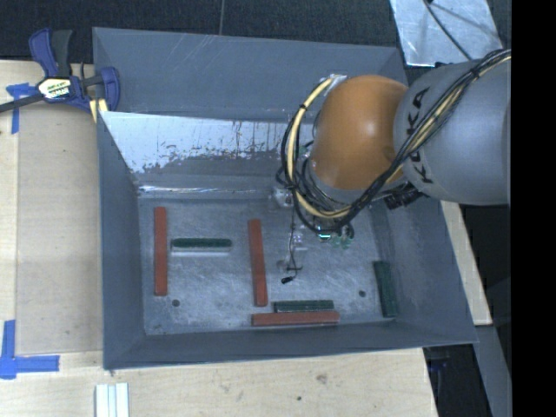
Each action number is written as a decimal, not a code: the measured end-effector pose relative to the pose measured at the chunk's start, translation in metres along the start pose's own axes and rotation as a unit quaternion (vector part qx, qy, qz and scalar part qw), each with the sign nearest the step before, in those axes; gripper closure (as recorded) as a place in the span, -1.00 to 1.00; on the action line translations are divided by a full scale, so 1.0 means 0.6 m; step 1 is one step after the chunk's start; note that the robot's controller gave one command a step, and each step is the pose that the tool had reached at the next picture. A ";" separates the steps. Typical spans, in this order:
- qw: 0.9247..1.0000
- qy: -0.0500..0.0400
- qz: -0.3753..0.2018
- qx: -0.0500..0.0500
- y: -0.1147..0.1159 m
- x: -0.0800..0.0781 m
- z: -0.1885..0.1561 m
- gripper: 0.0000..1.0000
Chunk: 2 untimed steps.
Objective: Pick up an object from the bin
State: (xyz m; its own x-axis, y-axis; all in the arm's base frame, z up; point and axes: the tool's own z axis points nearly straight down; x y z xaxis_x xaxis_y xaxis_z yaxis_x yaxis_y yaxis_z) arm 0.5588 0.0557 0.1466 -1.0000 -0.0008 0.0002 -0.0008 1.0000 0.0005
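The grey bin point(117, 233) has sloped walls and a flat floor. The big arm point(452, 137) comes in from the right. Its gripper point(292, 266) hangs mid-frame, just right of a long red stick point(258, 263); I cannot tell if it is wide or narrow. I think it should slide left and pinch the stick across its thin side. A green stick point(304, 305) lies near below. Bare floor lies on both sides.

Left side's got a red stick point(160, 252) with a dark green stick point(201, 244) crosswise beside it. Far right, a green strip point(386, 289). Along the front, a red bar point(295, 318) and green bar point(304, 305), side by side.
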 end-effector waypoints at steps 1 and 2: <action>0.993 0.000 -0.115 -0.001 0.101 -0.038 0.130 -1.00; 0.987 -0.003 -0.158 -0.002 0.217 -0.040 0.127 -1.00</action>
State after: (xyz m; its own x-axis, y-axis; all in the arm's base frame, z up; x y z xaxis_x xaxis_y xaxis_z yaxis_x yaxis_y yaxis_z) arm 0.5827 0.1857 0.0705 -0.9499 -0.3125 -0.0061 -0.3125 0.9499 0.0028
